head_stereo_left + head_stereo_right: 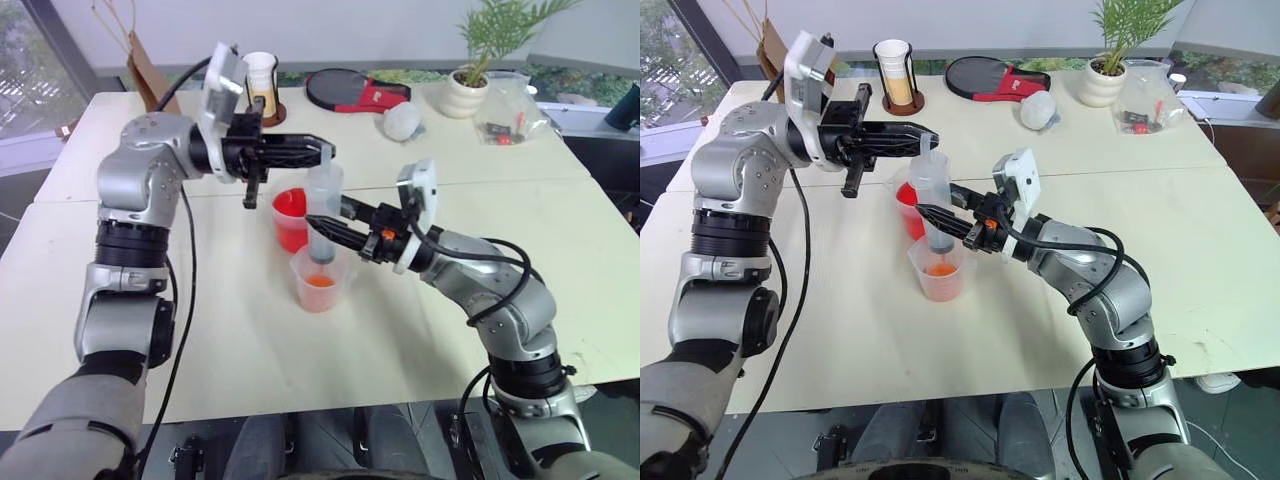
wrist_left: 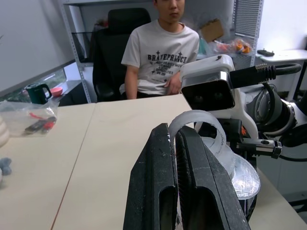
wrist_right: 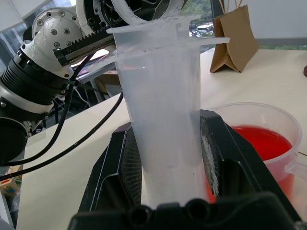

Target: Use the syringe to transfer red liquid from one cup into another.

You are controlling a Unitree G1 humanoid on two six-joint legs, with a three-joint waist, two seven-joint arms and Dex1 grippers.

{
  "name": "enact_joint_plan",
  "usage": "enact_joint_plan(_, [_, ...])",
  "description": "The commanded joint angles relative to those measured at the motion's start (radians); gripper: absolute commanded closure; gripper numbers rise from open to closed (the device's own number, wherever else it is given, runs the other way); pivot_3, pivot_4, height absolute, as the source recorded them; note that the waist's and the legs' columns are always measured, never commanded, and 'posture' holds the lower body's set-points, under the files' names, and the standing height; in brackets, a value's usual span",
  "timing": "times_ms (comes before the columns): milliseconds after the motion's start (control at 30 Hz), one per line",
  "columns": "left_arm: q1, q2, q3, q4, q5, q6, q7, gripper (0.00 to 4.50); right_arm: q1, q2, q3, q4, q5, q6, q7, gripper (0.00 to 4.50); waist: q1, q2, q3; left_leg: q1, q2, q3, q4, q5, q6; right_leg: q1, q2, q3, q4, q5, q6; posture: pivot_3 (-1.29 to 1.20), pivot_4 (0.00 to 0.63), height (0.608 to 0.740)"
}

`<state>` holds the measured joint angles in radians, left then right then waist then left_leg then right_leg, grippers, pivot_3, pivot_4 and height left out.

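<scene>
Your right gripper [image 3: 168,167] is clamped on the barrel of the syringe [image 1: 322,215], a finger pressed on each side, holding it upright. Your left gripper [image 1: 322,152] points level across the table with its fingers [image 2: 158,187] closed together, resting at the plunger's top above the barrel. The syringe's tip points down into the smaller clear cup [image 1: 320,280], which holds a thin layer of red liquid [image 1: 319,283]. Just behind it stands the larger clear cup [image 1: 291,219], much fuller with red. Both cups sit on the pale table [image 1: 240,340]. A seated person [image 2: 160,48] faces you across it.
</scene>
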<state>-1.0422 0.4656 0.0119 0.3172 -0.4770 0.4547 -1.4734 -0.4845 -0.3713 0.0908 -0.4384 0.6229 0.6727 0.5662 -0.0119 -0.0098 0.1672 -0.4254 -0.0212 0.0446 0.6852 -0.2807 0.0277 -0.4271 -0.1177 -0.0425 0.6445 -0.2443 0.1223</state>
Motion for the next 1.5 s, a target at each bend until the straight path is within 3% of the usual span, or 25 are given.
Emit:
enact_joint_plan(33, [0.012,-0.014,-0.074,0.009,0.018,0.011,-0.030,4.47,-0.076,0.011,-0.072,-0.074,0.035,-0.037,-0.017,3.13,0.000,0.000,0.000,0.000,0.000,0.000,0.000,0.000,0.000,0.000,0.000,0.000,0.000,0.000,0.000,0.00,0.150,0.740])
enact_joint_plan(67, [0.002,-0.013,-0.060,0.016,0.004,0.030,-0.026,4.47,-0.074,0.011,-0.075,-0.079,0.044,-0.030,-0.019,3.13,0.001,0.000,0.000,0.000,0.000,0.000,0.000,0.000,0.000,0.000,0.000,0.000,0.000,0.000,0.000,0.00,0.150,0.740])
enact_joint_plan(167, [-0.028,0.004,-0.013,0.045,-0.035,0.077,-0.021,3.58,-0.062,0.005,-0.082,-0.104,0.071,-0.004,-0.026,3.13,0.001,0.000,0.000,0.000,0.000,0.000,0.000,0.000,0.000,0.000,0.000,0.000,0.000,0.000,0.000,0.00,0.150,0.740])
enact_joint_plan(333, [-0.078,0.059,0.069,0.092,-0.091,0.136,-0.001,1.18,-0.051,0.014,-0.129,-0.153,0.189,0.082,-0.077,3.13,-0.001,0.000,0.000,0.000,0.000,0.000,0.000,0.000,0.000,0.000,0.000,0.000,0.000,0.000,0.000,0.00,0.150,0.740])
enact_joint_plan(633, [-0.008,0.266,0.089,0.106,-0.074,0.149,-0.044,1.18,-0.150,0.069,-0.315,-0.080,0.616,0.191,-0.413,3.13,0.000,0.000,0.000,0.000,0.001,0.000,-0.001,0.000,0.000,0.000,0.000,0.000,0.001,0.000,0.000,0.00,0.150,0.740])
enact_joint_plan(700, [0.049,0.310,0.086,0.031,-0.074,0.159,-0.038,1.18,-0.284,-0.031,-0.412,0.122,0.709,0.250,-0.536,3.13,-0.001,0.000,0.001,0.000,0.000,0.000,0.000,0.000,0.000,0.001,-0.001,0.000,0.000,0.000,0.000,0.00,0.150,0.740])
enact_joint_plan(833, [0.154,0.340,0.083,-0.153,-0.093,0.188,0.002,1.18,-0.448,-0.319,-0.391,0.502,0.649,0.537,-0.558,3.13,0.014,-0.001,0.001,0.000,0.000,-0.001,0.000,0.000,0.001,0.002,-0.002,0.001,-0.003,0.000,-0.001,0.00,0.150,0.740])
enact_joint_plan(1000, [0.302,0.339,0.085,-0.353,-0.095,0.193,0.097,1.18,-0.547,-0.458,-0.266,0.847,0.471,0.771,-0.479,3.13,0.002,0.000,0.001,-0.001,0.001,0.002,-0.005,-0.002,0.003,0.003,-0.001,0.002,-0.013,0.000,-0.001,0.00,0.150,0.740])
enact_joint_plan(1267, [0.445,0.317,0.110,-0.499,-0.143,0.224,0.222,1.18,-0.650,-0.468,0.046,1.006,0.195,0.817,-0.147,3.13,-0.008,0.002,0.003,-0.002,0.001,0.006,-0.003,-0.003,0.006,0.001,-0.001,0.004,-0.013,0.000,0.000,0.00,0.150,0.740])
enact_joint_plan(1500, [0.495,0.312,0.114,-0.546,-0.174,0.233,0.281,1.18,-0.693,-0.406,0.136,1.192,-0.014,0.723,0.013,3.13,0.003,0.002,0.003,-0.002,0.000,0.005,-0.001,-0.004,0.007,0.002,-0.001,0.004,-0.014,0.000,0.000,0.00,0.150,0.740])
